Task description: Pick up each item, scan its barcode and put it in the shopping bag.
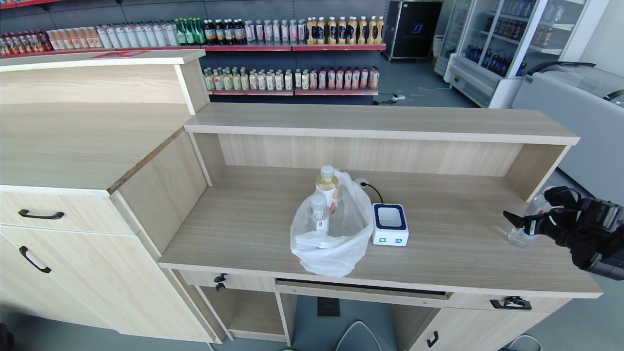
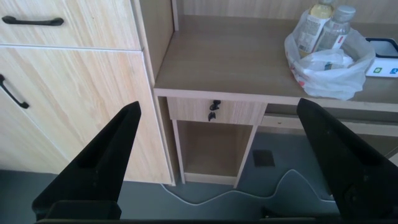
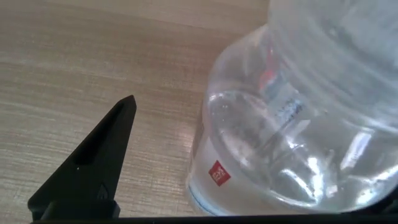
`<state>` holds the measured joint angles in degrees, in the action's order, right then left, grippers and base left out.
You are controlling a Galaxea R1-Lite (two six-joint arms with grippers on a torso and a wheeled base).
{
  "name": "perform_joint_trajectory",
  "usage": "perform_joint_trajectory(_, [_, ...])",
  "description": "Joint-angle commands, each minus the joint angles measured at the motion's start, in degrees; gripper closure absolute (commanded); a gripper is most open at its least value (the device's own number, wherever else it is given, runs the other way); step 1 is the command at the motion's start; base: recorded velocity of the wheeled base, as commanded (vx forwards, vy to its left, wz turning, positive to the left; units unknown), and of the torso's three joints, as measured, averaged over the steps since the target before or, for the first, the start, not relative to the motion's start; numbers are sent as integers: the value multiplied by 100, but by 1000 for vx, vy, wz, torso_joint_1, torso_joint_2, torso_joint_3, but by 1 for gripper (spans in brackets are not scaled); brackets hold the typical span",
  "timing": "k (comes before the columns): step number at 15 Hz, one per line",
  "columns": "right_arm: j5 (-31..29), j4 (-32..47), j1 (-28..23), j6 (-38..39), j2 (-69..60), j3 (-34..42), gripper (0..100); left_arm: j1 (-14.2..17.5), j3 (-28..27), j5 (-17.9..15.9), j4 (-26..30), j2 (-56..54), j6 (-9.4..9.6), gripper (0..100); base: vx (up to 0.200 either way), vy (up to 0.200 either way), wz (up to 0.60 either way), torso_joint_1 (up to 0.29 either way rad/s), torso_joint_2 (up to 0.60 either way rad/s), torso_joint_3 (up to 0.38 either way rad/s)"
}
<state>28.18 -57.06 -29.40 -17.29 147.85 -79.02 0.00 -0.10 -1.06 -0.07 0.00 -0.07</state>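
A clear water bottle (image 1: 522, 231) stands near the counter's right end. My right gripper (image 1: 534, 210) is open around it, one finger on each side. In the right wrist view the bottle (image 3: 280, 137) is very close, and a black finger (image 3: 93, 168) stands apart from it. The white shopping bag (image 1: 331, 248) sits at the middle of the counter with a yellow drink bottle (image 1: 326, 185) and a clear bottle (image 1: 319, 213) inside. A white barcode scanner (image 1: 390, 224) is right beside the bag. My left gripper (image 2: 217, 106) hangs open and empty, above counter height in front of the counter's left end.
The counter (image 1: 438, 263) has a raised back shelf (image 1: 380, 122) and a taller cabinet (image 1: 73, 146) on the left. The scanner's cable (image 1: 373, 187) runs behind the bag. Drawers with black handles (image 2: 31, 22) are on the left, and a white cable (image 2: 205, 199) lies on the floor.
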Motion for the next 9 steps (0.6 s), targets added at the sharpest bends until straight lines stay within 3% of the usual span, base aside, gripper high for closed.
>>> perform_joint_trajectory(1, [3,-15,49,-3,42,-35,0,0,1,1,-1,0,-10,0,0,0,0,0,0,0])
perform_joint_trajectory(2, [3,-24,66,-3,69,-43,0,0,1,1,-1,0,-1,0,0,0,0,0,0,0])
perform_joint_trajectory(3, [3,-24,66,-3,69,-43,100,0,1,1,-1,0,-1,0,0,0,0,0,0,0])
perform_joint_trajectory(9, [-147,-42,119,6,16,-61,100,0,1,1,-1,0,-1,0,0,0,0,0,0,0])
